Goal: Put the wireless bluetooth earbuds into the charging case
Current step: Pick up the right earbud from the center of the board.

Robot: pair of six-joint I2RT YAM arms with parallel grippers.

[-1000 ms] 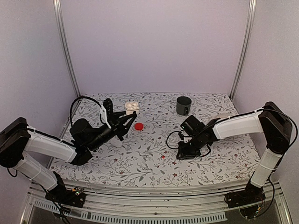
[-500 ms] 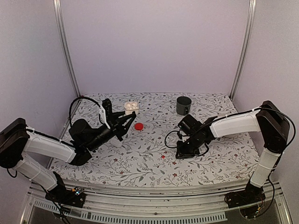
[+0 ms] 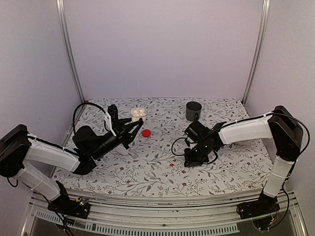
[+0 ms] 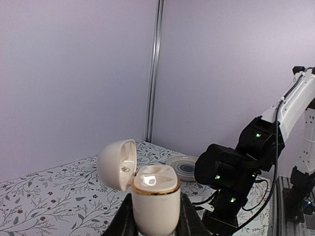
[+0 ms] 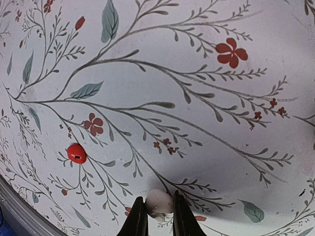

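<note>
The left arm [image 3: 49, 155] is reaching from the near-left corner across the floral table [image 3: 147, 172], its forearm angling up toward the back. The left gripper [image 4: 156, 223] is clamping narrowly on the lower body of the charging case [image 4: 155, 199] and holding it upright in the air, above the table's rear-left part. The case is showing cream-white with a gold band at its rim. Its lid [image 4: 117, 164] is hanging open to one side, and the top face is lying exposed.

The right arm [image 3: 243, 132] is stretching in from the right, its wrist bending down to the tabletop near the centre. The right gripper [image 5: 159, 210] is pointing straight down, its jaws drawn close and pressing both sides of a small white earbud [image 5: 158, 201] that is lying on the cloth. A tiny red piece [image 5: 76, 153] is sitting nearby, apart from the fingers. A grey mug [image 3: 193, 111] is standing at the back, and a red disc [image 3: 146, 132] is lying near the left gripper.
</note>
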